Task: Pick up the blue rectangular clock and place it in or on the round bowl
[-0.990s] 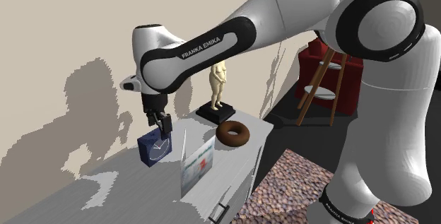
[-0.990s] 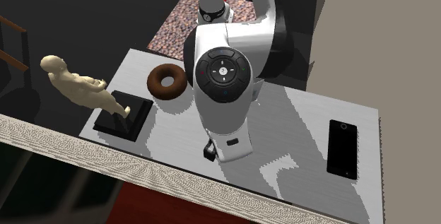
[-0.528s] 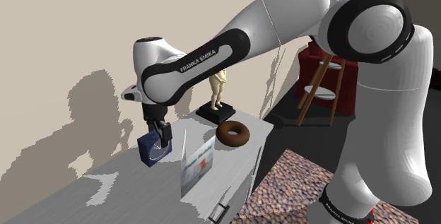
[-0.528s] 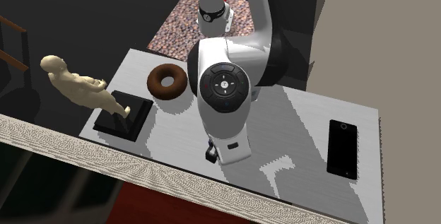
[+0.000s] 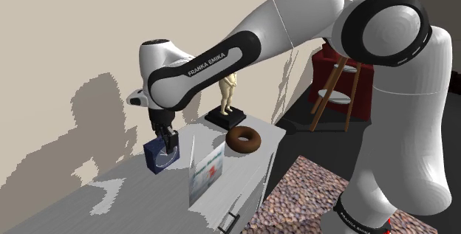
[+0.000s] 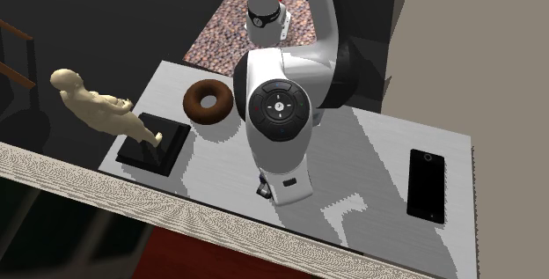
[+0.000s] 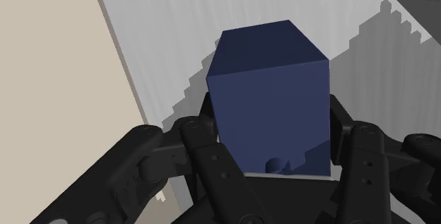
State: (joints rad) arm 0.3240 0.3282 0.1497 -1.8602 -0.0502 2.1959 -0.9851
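Near the wall, low over the bench point(image 6: 378, 150), your claw point(image 5: 167, 138) is clamped on the blue clock point(image 7: 272, 95), with one finger pressed against each side. The grasp looks made, though you cannot tell from the shoulder view whether the clock is clear of the surface. By my reading, what's left for you is to lift it, carry it to the brown ring-shaped bowl point(image 5: 244, 139), which sits well apart near the figurine point(image 5: 228, 92), and set it in or on that. The clock is a plain dark-blue box with flat faces and a faint pale marking on its front.
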